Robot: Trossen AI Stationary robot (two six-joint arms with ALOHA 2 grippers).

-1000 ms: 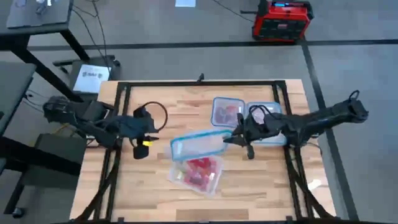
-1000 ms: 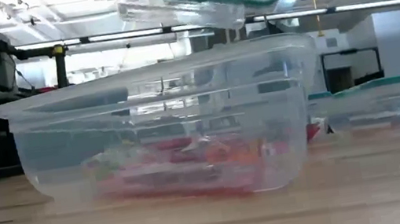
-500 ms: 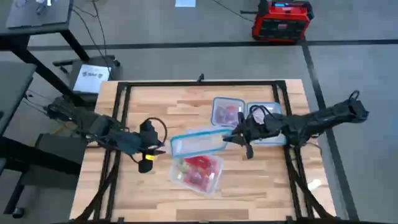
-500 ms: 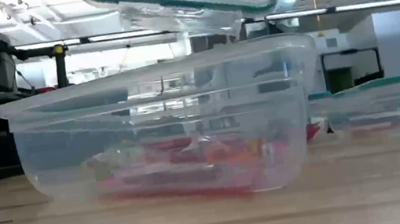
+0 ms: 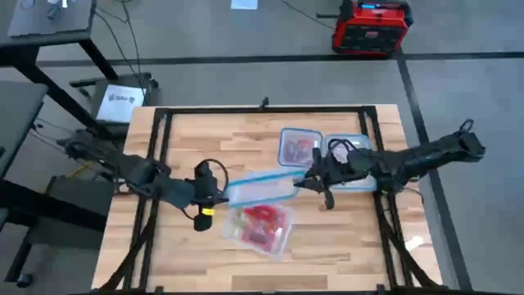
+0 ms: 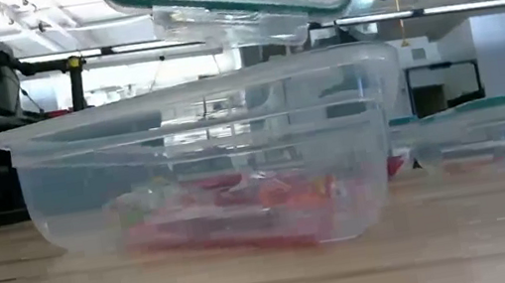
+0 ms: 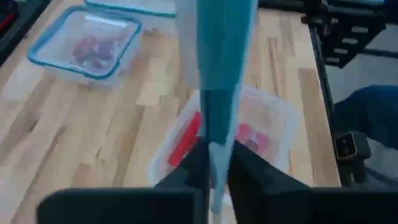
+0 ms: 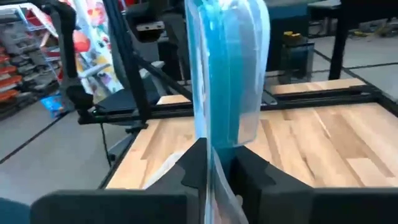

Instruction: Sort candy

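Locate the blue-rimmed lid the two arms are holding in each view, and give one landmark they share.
High: lid mid-table, between both arms.
Low: top edge, above the open tub.
Left wrist: edge-on, rising from the left gripper.
Right wrist: edge-on, rising from the right gripper.
Shared landmark: the tub of candy just below the lid; only partly visible in the right wrist view.

A heap of small shiny red and pink wrapped candy (image 5: 260, 224) lies loose on the floor of an open clear plastic tub (image 5: 279, 242) near the tabletop's front edge, about midway along it. A few darker red pieces (image 5: 299, 148) sit in a blue-rimmed clear container (image 5: 283, 133) toward the back right.
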